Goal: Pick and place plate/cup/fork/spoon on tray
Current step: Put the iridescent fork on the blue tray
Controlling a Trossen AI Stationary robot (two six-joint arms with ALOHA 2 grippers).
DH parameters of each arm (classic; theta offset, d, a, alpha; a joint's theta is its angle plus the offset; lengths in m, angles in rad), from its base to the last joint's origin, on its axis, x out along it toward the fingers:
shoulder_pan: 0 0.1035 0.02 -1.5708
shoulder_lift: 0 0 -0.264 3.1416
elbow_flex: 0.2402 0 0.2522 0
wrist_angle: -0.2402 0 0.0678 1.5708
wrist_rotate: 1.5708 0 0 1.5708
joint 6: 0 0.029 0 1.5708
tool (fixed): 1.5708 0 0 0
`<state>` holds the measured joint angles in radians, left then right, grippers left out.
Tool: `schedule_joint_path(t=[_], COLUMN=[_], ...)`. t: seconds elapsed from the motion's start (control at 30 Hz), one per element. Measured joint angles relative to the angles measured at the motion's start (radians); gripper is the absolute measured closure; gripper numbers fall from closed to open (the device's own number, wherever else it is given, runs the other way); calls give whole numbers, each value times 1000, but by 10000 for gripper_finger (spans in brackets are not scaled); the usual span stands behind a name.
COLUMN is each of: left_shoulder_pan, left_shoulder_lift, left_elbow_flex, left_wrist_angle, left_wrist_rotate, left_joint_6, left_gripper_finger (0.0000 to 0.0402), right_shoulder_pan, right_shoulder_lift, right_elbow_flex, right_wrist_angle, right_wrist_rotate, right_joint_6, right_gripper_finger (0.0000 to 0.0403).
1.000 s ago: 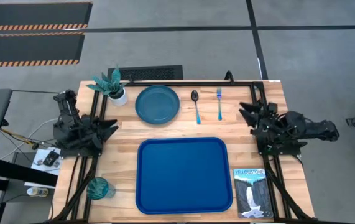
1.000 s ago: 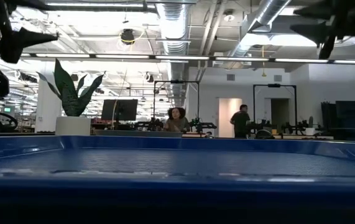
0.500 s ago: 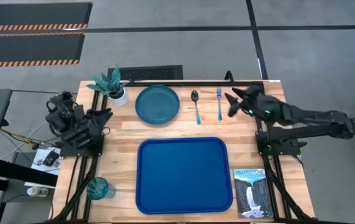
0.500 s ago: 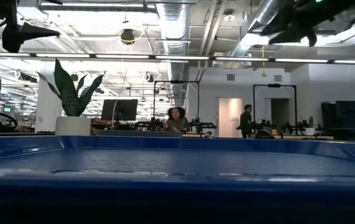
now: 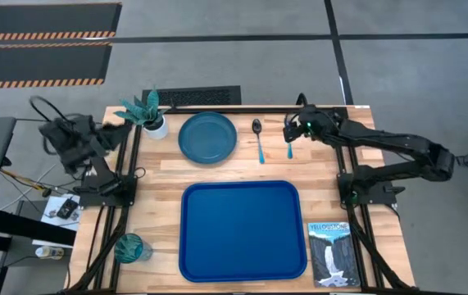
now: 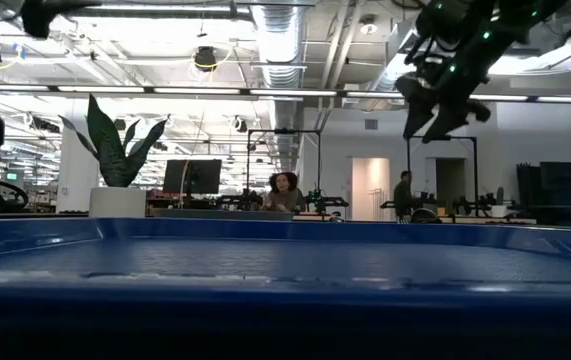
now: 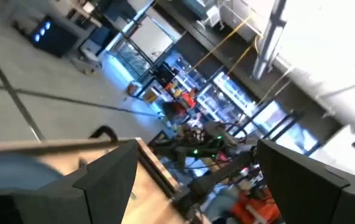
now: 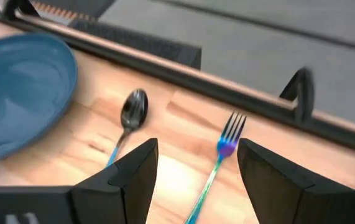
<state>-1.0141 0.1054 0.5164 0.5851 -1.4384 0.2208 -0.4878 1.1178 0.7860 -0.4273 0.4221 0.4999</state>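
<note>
The fork (image 5: 289,149) and the spoon (image 5: 258,141) lie side by side at the table's far edge. The teal-blue plate (image 5: 207,137) lies to their left. The blue tray (image 5: 242,231) lies at the near middle. The cup (image 5: 131,247) stands at the near left corner. My right gripper (image 5: 290,129) is open and hangs above the fork's tine end, touching nothing. In the right wrist view (image 8: 197,150) the fork (image 8: 224,152) shows between its fingers and the spoon (image 8: 130,115) beside them. My left gripper (image 7: 196,149) is open and empty, raised at the table's left edge (image 5: 117,131).
A white pot with a teal plant (image 5: 147,115) stands at the far left beside the plate. A waterfall-cover book (image 5: 332,252) lies at the near right, next to the tray. A black frame rail (image 8: 183,74) runs along the far edge behind the cutlery.
My right gripper has swung from the table's right edge toward the far edge and left, over the fork, and has tipped downward. My left arm has risen and drawn back toward the table's left far corner. Nothing on the table has moved.
</note>
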Motion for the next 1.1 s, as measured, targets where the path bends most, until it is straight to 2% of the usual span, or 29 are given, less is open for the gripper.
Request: schedule_joint_path(t=[0.13, 0.3, 0.47, 0.57, 0.73, 0.9, 0.97, 1.0, 1.1], left_shoulder_pan=[-17, -21, -21, -35, -120, -275, -358, -401, -480], left_shoulder_lift=[115, 236, 283, 309, 387, 441, 438, 433, 448], left_elbow_flex=[177, 307, 342, 429, 613, 638, 622, 611, 601], left_wrist_angle=[-142, -186, -174, -141, -177, -278, -349, -403, -574], left_wrist_rotate=[-125, -130, -133, -135, -133, -131, -74, 15, 427], left_joint_6=[90, 135, 137, 181, 322, 369, 323, 270, 125], left_gripper_finger=[87, 87, 87, 87, 87, 92, 96, 98, 107], right_shoulder_pan=[-46, -98, -140, -157, -164, -165, -171, -171, -173], right_shoulder_lift=[39, 86, 145, 177, 215, 229, 229, 229, 229], right_elbow_flex=[0, 0, 0, 0, 0, 0, 0, 0, 0], right_wrist_angle=[-7, -48, -104, -110, -110, -96, -81, -78, -71], right_wrist_rotate=[-87, -114, -134, -170, -215, -215, -215, -215, -216], right_joint_6=[19, 27, 58, 59, 60, 60, 60, 59, 53], right_gripper_finger=[158, 158, 158, 158, 158, 158, 158, 158, 158])
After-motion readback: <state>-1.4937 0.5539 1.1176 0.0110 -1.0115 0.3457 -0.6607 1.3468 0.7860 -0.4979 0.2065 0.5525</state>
